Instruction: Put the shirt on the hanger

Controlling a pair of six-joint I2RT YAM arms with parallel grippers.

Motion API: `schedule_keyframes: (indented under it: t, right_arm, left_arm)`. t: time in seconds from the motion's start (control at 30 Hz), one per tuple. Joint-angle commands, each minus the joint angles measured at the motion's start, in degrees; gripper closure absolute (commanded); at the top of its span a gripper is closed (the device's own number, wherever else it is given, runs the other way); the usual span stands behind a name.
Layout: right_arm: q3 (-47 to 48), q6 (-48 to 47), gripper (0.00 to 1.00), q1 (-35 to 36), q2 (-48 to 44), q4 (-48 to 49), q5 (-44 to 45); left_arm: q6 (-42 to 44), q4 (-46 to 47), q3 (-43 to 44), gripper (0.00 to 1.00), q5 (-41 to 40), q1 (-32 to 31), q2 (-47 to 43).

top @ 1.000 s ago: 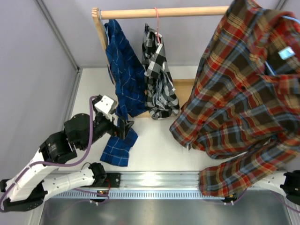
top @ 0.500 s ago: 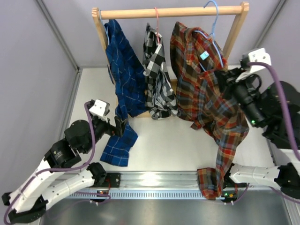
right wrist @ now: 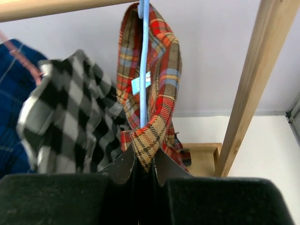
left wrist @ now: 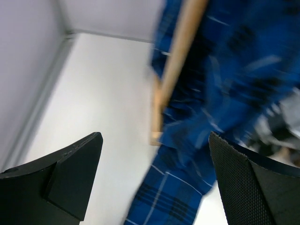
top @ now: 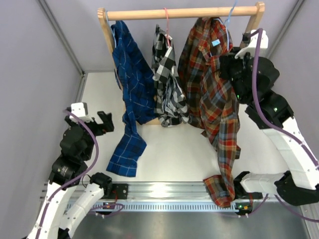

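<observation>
The shirt [right wrist: 164, 61] pinched in my right claw [right wrist: 144, 161] is soft woven cloth, matt and a little fuzzy. The hanger [right wrist: 144, 47] is thin wire with a smooth light blue coat. My fingers [right wrist: 123, 169] are matt black plastic. The left claw [left wrist: 154, 140] has a finely dotted pad [left wrist: 243, 187]. Rail [top: 184, 12] and post [right wrist: 248, 79] are pale bare wood, smooth and unglossed. The table [top: 169, 149] is matt white, and the track [top: 164, 191] is shiny ribbed metal.

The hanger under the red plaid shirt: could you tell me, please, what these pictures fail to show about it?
Right wrist: a fold of the shirt between the fingers of the right gripper hides whether the wire of the hanger is pinched too.
Top external: the shirt covers much of the hanger below its hook, so its seat in both shoulders is hidden.
Left wrist: blurred by motion, and shows neither.
</observation>
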Motion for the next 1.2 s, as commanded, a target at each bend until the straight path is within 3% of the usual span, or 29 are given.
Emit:
schedule_keyframes:
  t: [0.0, 0.2, 0.43, 0.8, 0.93, 0.97, 1.0, 1.07, 1.1, 1.17]
  right_arm:
    - [4.62, 7.10, 1.00, -5.09, 1.75, 4.15, -7.35]
    - [3.04, 9.03, 1.00, -11.68, 3.95, 4.24, -13.33]
    - [-6.79, 9.91, 1.00, -14.14, 1.06, 6.70, -15.87]
    - [-12.08, 11.14, 1.00, -20.03, -2.02, 6.88, -17.90]
    - [-12.26, 11.67, 0.97, -23.02, -2.11, 6.88, -23.67]
    - [-12.34, 11.32, 0.91, -23.11, -2.20, 6.96, -25.18]
    - [-12.34, 11.15, 0.68, -23.20, -2.20, 6.88, -25.98]
    - [-12.78, 10.45, 0.47, -23.37, -3.33, 6.88, -27.21]
    - [-13.04, 10.01, 0.27, -23.37, -3.86, 6.79, -27.48]
    - [-12.96, 8.08, 0.07, -23.81, -6.05, 4.78, -29.85]
  left_arm:
    - [-4.15, 0.34, 0.13, 0.02, -13.50, 4.14, 0.16]
    - [-4.60, 0.16, -0.84, 0.02, -19.14, 6.61, -2.65]
    - [-4.51, 0.16, -1.19, 0.02, -18.26, 6.70, -2.39]
    - [-4.60, 0.16, -1.45, 0.02, -17.83, 6.61, -2.04]
    - [-4.69, 0.42, -1.45, 0.02, -16.60, 6.70, -1.51]
    - [-4.43, 0.60, -1.54, 0.02, -15.64, 6.70, -1.34]
    - [-4.42, 0.60, -1.54, 0.02, -15.37, 6.70, -1.25]
    - [-4.25, 0.51, -1.63, 0.02, -15.80, 6.79, -1.16]
    - [-4.16, 0.51, -1.63, 0.02, -15.98, 6.70, -1.25]
    - [-4.25, 0.42, -1.72, 0.02, -16.33, 6.70, -1.34]
